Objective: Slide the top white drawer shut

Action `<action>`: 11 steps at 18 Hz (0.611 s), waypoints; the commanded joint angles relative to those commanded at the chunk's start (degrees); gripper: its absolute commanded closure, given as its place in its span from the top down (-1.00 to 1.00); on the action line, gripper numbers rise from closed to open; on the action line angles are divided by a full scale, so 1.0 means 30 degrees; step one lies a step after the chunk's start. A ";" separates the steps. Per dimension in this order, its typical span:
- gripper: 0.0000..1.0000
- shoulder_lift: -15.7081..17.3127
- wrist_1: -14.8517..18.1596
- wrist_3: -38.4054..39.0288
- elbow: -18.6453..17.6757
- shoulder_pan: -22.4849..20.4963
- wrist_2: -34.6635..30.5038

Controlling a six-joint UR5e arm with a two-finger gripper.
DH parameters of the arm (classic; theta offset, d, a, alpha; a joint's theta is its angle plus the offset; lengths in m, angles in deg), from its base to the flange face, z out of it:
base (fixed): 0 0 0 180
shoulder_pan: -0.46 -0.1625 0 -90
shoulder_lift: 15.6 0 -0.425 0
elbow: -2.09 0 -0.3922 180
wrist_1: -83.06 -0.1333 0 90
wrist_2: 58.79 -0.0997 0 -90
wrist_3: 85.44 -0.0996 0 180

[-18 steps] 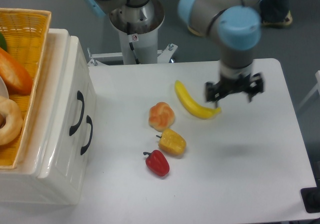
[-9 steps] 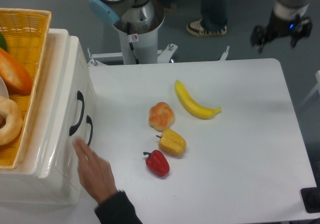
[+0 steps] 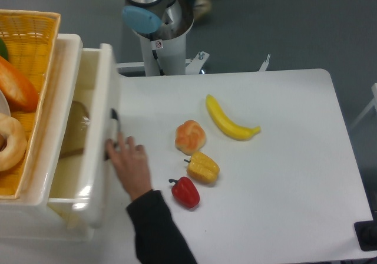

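Top white drawer (image 3: 94,128): glossy cream-white plastic box, pulled out to the right from the white cabinet at the left edge of the table; interior open to view, with a brownish item lying inside against the far wall, too dim to identify.
Drawer handle (image 3: 113,131): curved, black, on the front panel; partly covered by fingers.
Person's hand (image 3: 131,164): reaches in from the lower edge in a dark sleeve; fingertips rest on the front panel at the handle.
Gripper: only its fingertips show, at the top edge on the right, open; the arm's base column (image 3: 158,31) with a light blue joint cap (image 3: 141,17) shows, at the table's far edge.
White cabinet (image 3: 65,58): holds the drawer; its top carries the basket.
Woven yellow basket (image 3: 32,31): on the cabinet top, holding bread-like items, cut off by the left edge.
Table (image 3: 283,187): white top.
Banana (image 3: 227,119): yellow, lying diagonally near the table's centre.
Golden-brown bread roll (image 3: 190,137): just left of the banana.
Yellow bell pepper (image 3: 203,167): just below the bread roll.
Red bell pepper (image 3: 186,192): just below the yellow pepper, close to the person's wrist.
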 joint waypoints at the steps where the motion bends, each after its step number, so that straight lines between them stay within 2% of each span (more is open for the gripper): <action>1: 1.00 0.0002 -0.0087 -0.0500 -0.0177 -0.0616 -0.0001; 5: 1.00 -0.0114 -0.0060 -0.1850 -0.1116 -0.2787 0.0087; 11: 1.00 -0.0496 -0.0206 -0.1912 -0.1790 -0.3610 0.0233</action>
